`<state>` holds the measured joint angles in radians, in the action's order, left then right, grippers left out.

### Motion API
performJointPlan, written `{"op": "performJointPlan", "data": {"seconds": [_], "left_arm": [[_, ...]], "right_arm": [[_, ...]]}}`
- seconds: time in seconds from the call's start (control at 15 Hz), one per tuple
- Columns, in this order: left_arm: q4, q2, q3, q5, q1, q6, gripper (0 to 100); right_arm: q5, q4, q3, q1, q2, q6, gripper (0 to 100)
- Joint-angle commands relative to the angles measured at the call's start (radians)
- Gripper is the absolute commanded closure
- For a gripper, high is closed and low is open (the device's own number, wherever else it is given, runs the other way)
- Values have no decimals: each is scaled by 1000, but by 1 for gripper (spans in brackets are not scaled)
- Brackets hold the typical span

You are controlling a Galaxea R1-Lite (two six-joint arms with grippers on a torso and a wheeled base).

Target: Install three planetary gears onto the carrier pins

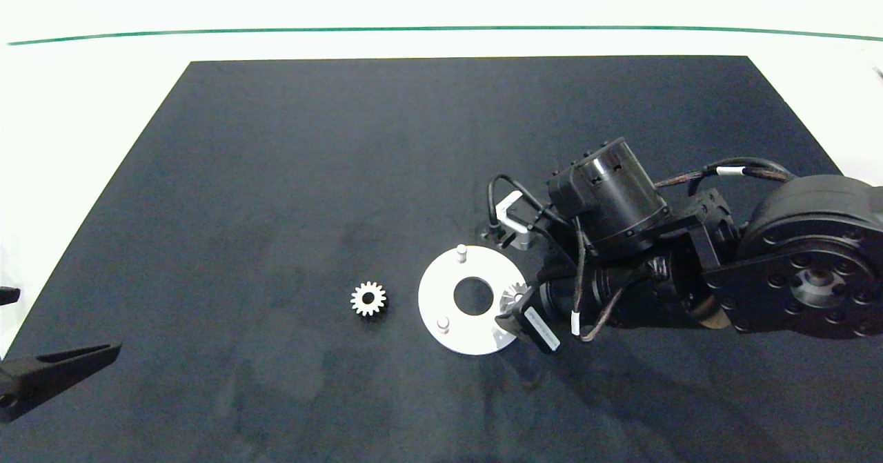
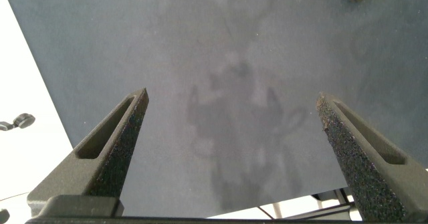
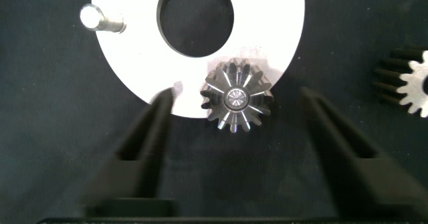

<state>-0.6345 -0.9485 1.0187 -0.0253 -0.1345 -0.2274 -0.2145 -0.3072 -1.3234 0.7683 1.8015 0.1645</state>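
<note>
One small silvery toothed gear (image 3: 236,101) sits seated on a peg of the flat white ring-shaped carrier disc (image 1: 441,304); right gripper (image 3: 237,127) straddles it, fingers spread clear. Another silvery gear (image 1: 368,299) lies loose beside the disc. Left gripper (image 2: 234,117) parked at the table's near-left edge, fingers spread.

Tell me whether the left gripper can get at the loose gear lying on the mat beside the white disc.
Probably yes. The loose gear lies alone on the mat, apart from the white disc, nothing between it and the open left gripper. The right gripper is busy across the disc.
</note>
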Motion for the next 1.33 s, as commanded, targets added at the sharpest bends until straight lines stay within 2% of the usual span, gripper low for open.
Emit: {"op": "performJointPlan", "data": {"seconds": [0.07,0.47,0.73,1.13,1.33], "left_arm": [[-4,1,0,-1,-2,-1,0],[-4,-7,0,-1,-2,-1,0],[-4,-6,0,-1,-2,-1,0],[-4,-3,0,1,-2,-1,0],[-4,-3,0,-1,-8,-1,0]], "right_arm": [[-3,4,-11,-23,-57,0,0],[-5,-4,-125,-149,-54,1,0],[-5,-6,-155,-199,-13,1,0],[-5,-18,-201,-230,78,0,0],[-3,-76,-204,-244,88,-2,0]]}}
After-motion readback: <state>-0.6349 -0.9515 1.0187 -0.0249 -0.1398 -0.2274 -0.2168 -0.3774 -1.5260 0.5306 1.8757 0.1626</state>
